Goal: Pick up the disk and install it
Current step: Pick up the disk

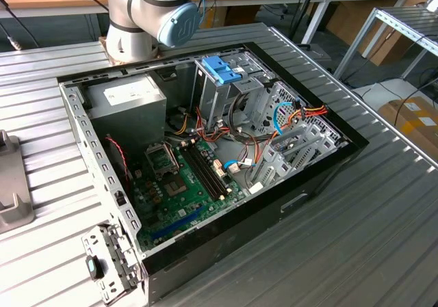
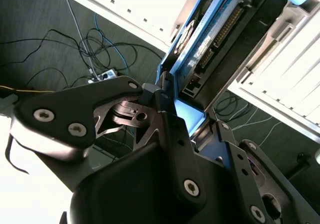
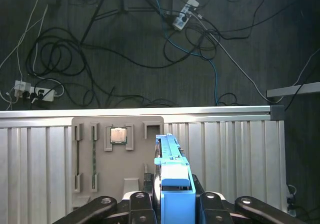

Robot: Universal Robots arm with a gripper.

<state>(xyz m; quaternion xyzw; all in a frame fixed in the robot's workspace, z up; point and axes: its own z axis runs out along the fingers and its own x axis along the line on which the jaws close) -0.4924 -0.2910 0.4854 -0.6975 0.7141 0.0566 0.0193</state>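
The gripper (image 3: 176, 206) has its black fingers (image 3: 207, 202) clamped on the disk (image 3: 172, 166), gripping its light-blue carrier from both sides so it stands edge-on. Beyond the disk, a grey fixture plate (image 3: 90, 154) holding a square chip (image 3: 118, 134) lies on the slatted bench (image 3: 230, 149). Farther off, cables (image 3: 60, 59) sprawl across the dark floor (image 3: 270, 29).

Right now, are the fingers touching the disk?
Touching. In the first wrist view the fingers press against both sides of the disk, with no gap.
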